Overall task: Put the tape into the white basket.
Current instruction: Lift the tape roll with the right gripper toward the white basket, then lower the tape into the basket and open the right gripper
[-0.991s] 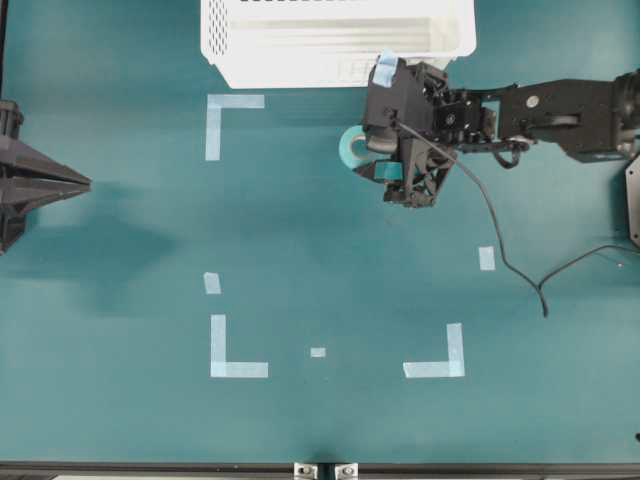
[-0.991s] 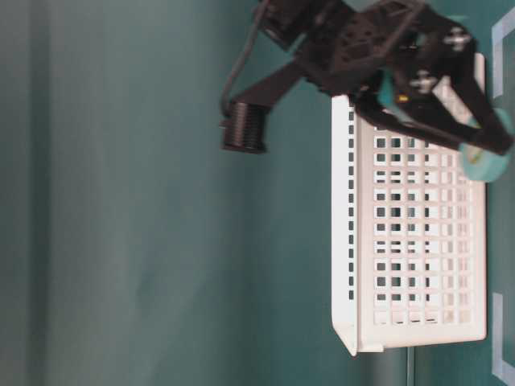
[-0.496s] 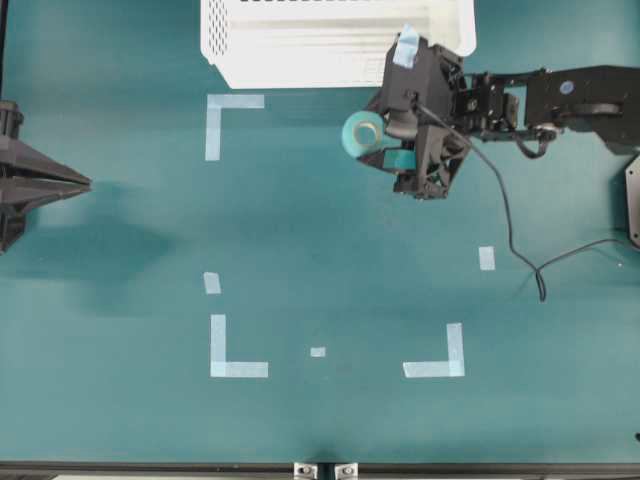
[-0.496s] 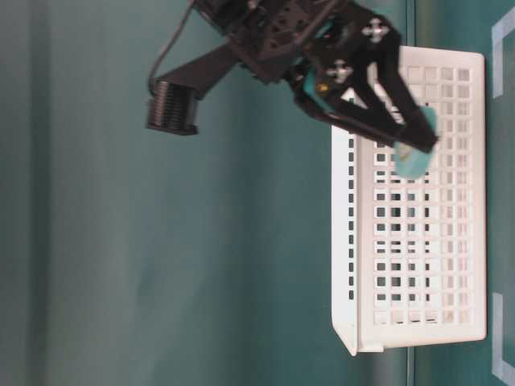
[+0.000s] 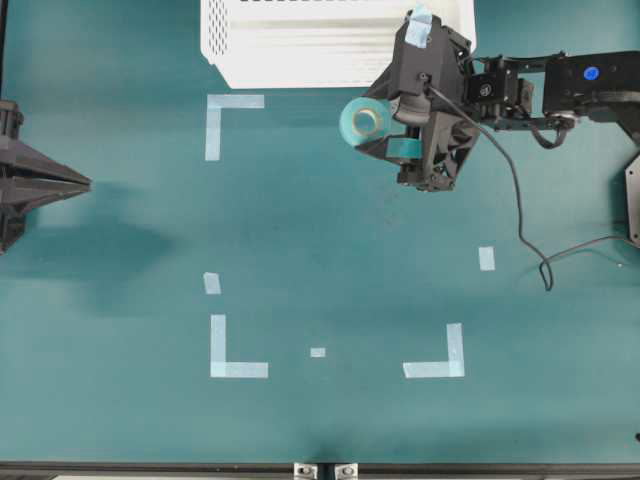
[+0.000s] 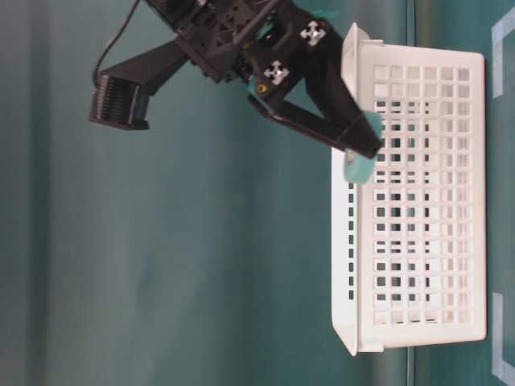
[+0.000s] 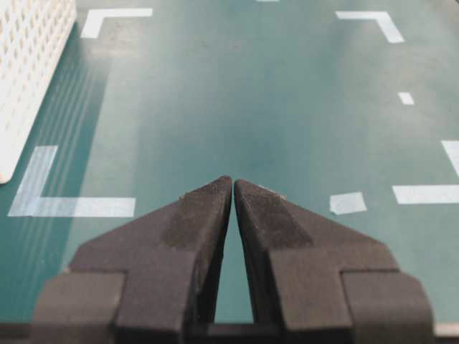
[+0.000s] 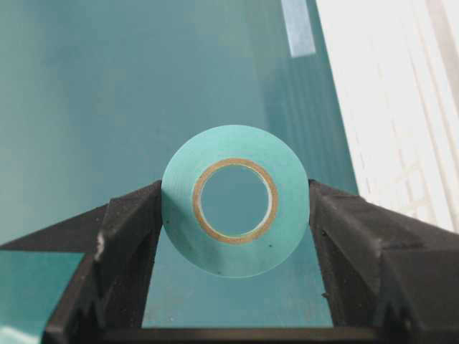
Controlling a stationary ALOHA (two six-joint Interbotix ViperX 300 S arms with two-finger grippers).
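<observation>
No brand, label or writing can be read on anything here. The right gripper (image 5: pixel 385 122) holds the tape (image 5: pixel 366 119) by its outer rim, one finger on each side, the roll lifted clear of the counter (image 5: pixel 330 250). From overhead the tape hangs just outside the white basket (image 5: pixel 300 45), a little right of the middle of that basket's near side. The table-level view puts it about level with the rim. The basket's far part is cut off by the top edge of the overhead view. The left gripper (image 7: pixel 233 188) sits at the left edge, only partly in view, its jaws pressed together on nothing. Pale tape corner marks (image 5: pixel 238 345) frame a broad stretch of open counter.
</observation>
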